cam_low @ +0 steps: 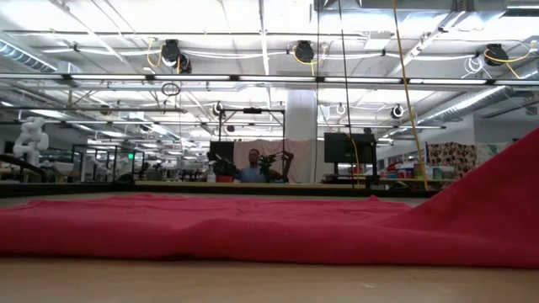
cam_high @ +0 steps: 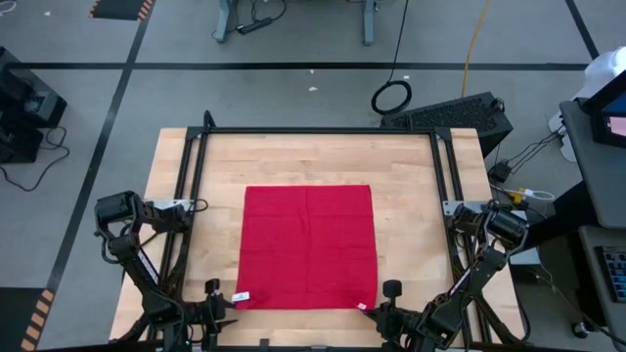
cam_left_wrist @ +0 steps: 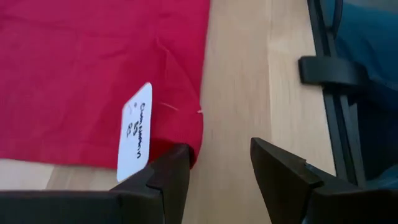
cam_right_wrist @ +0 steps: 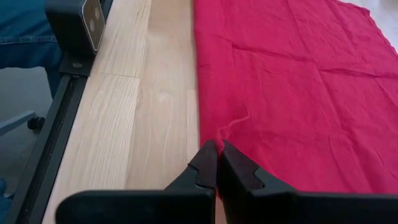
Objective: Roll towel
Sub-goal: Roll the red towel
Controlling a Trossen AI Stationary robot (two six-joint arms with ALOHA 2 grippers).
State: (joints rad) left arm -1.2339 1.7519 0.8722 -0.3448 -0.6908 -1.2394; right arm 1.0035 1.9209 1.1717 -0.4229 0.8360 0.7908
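One towel (cam_high: 309,244) lies flat; two grippers: left gripper (cam_left_wrist: 214,177) is part open, right gripper (cam_right_wrist: 216,163) pinches its edge. Only the left wrist view shows the tag (cam_left_wrist: 135,130) writing.

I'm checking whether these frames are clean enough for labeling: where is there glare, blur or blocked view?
High view: even light, towel sharp, no glare. Low view: bright ceiling lights glare; the towel's raised corner blocks the right side. Left wrist view: the white tag is readable, the left gripper soft with nearness. Right wrist view: the towel's creases are crisp, the right gripper slightly blurred.
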